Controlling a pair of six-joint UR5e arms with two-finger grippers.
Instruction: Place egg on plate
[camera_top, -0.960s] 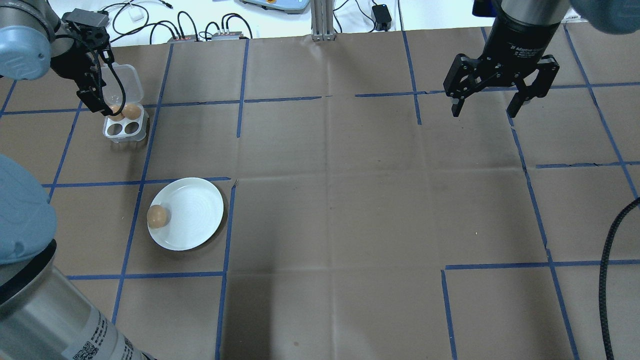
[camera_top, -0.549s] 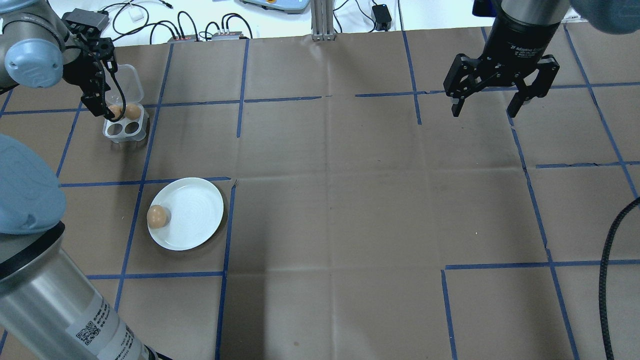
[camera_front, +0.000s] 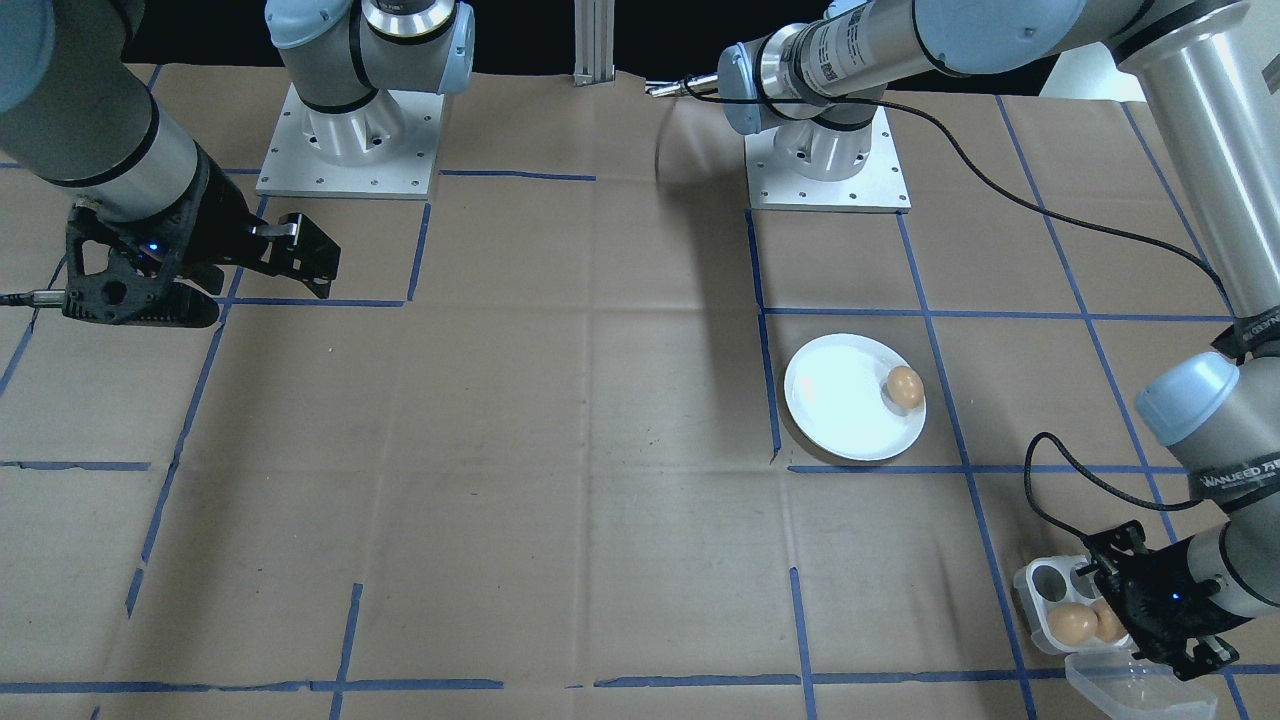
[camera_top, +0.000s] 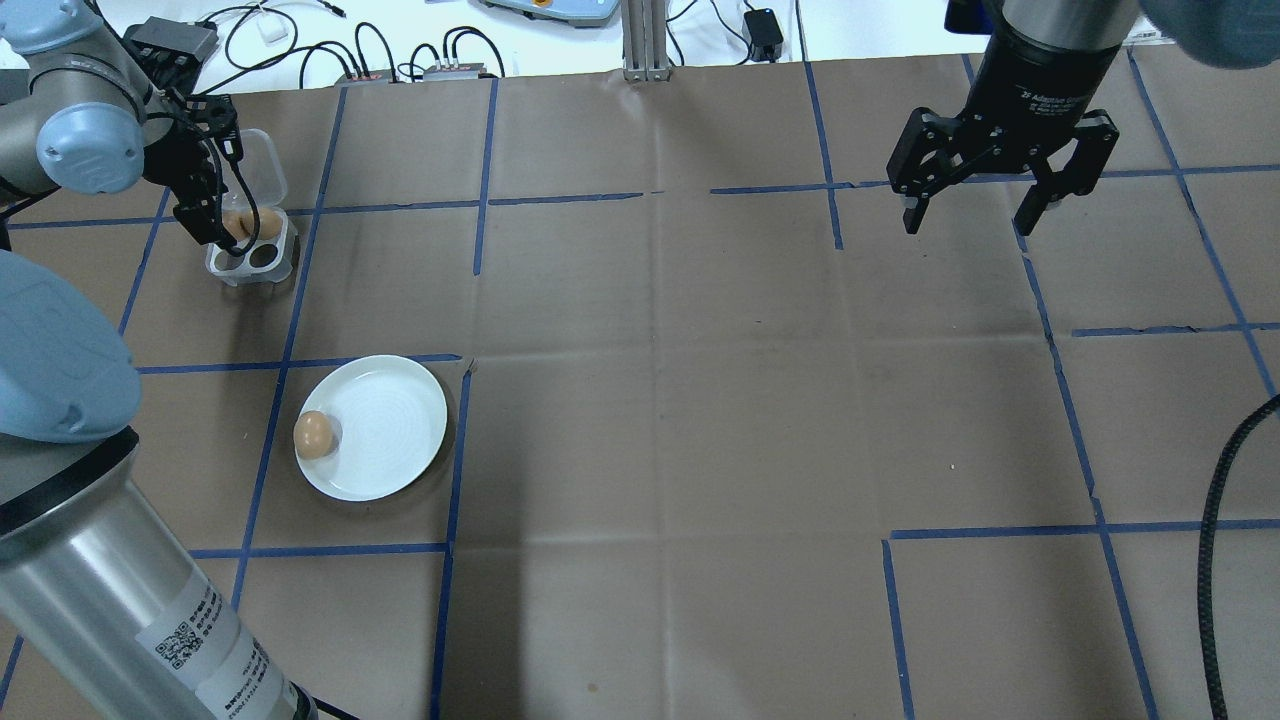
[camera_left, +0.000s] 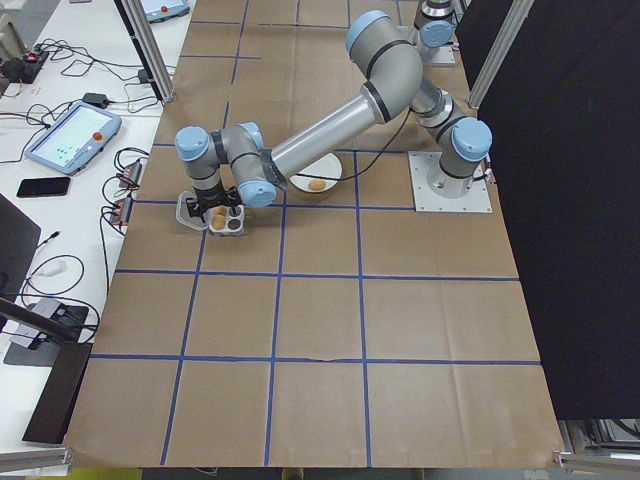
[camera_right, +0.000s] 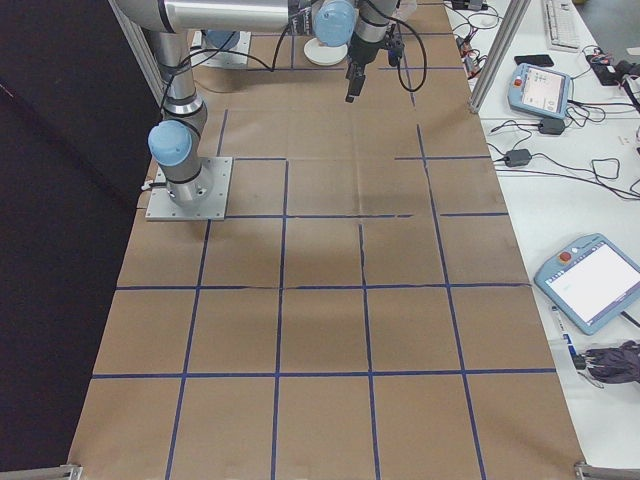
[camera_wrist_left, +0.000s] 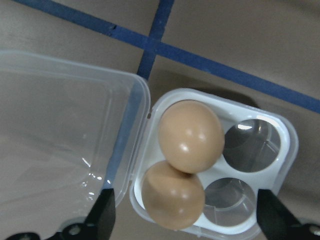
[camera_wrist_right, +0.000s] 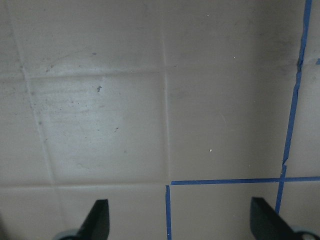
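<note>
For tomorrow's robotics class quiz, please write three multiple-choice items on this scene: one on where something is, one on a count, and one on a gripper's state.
1. Where is the egg on the plate in the overhead view?
A. At its left rim
B. Dead centre
C. At its right rim

2. How many eggs sit in the egg tray?
A. One
B. Two
C. Four

3. How is the left gripper?
A. Shut on an egg
B. Open above the tray
C. Open over the plate

Answers:
1. A: the egg lies against the plate's left edge in the overhead view.
2. B: the left wrist view shows two brown eggs and two empty cups.
3. B: both fingertips stand wide apart at that view's lower corners, with the tray between them and nothing gripped.
</note>
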